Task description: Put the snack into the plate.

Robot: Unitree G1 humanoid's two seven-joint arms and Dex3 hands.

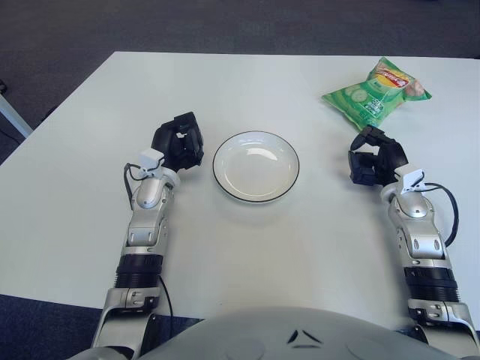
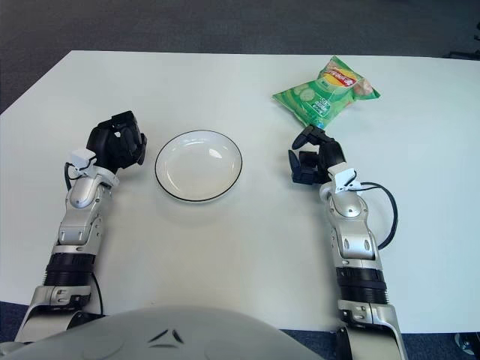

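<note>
In the left eye view, the green crinkled foil snack bag [image 1: 377, 92] lies on the white table [image 1: 75, 187], far right of the round white black-rimmed plate [image 1: 256, 166]. In the right eye view, the right hand [image 2: 315, 161] sits just below the bag with fingers loosely parted, gripping nothing, and the left hand [image 2: 116, 144] shows left of the plate, fingers curled and empty.

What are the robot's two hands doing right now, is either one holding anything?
Left hand: fingers curled, holding nothing, left of the plate.
Right hand: fingers curled, holding nothing, just short of the snack bag.
</note>
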